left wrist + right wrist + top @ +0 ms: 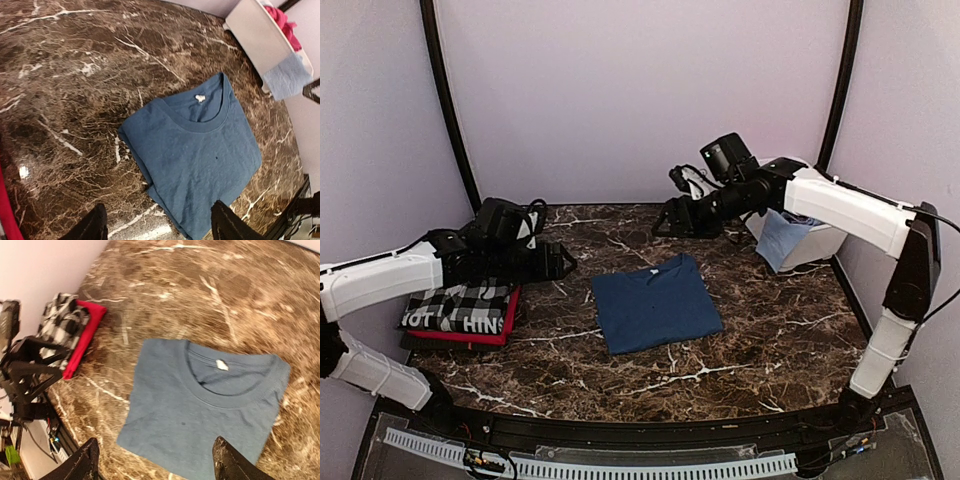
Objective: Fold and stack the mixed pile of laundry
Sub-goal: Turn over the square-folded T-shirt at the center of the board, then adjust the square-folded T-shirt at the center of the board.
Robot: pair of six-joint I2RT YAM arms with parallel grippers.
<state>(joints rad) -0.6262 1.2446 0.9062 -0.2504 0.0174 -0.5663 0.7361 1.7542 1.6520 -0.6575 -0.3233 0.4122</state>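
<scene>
Surface: brown marble worktop (760, 340); folded navy blue tee (655, 305) central.
Around: black-and-white checked garment (460, 308) atop red tee (470, 336); white plastic tub (810, 245) right.
Hands: left hand (565, 262), right hand (665, 218) raised, fingers apart, empty.

Your table (770, 340): glossy marble-look top, light glare. Navy blue tee (655, 303): matt knit cloth, ribbed collar. Checked garment (460, 305), red tee (87, 337): soft matt cloth. Tub (255, 40): smooth white plastic.
</scene>
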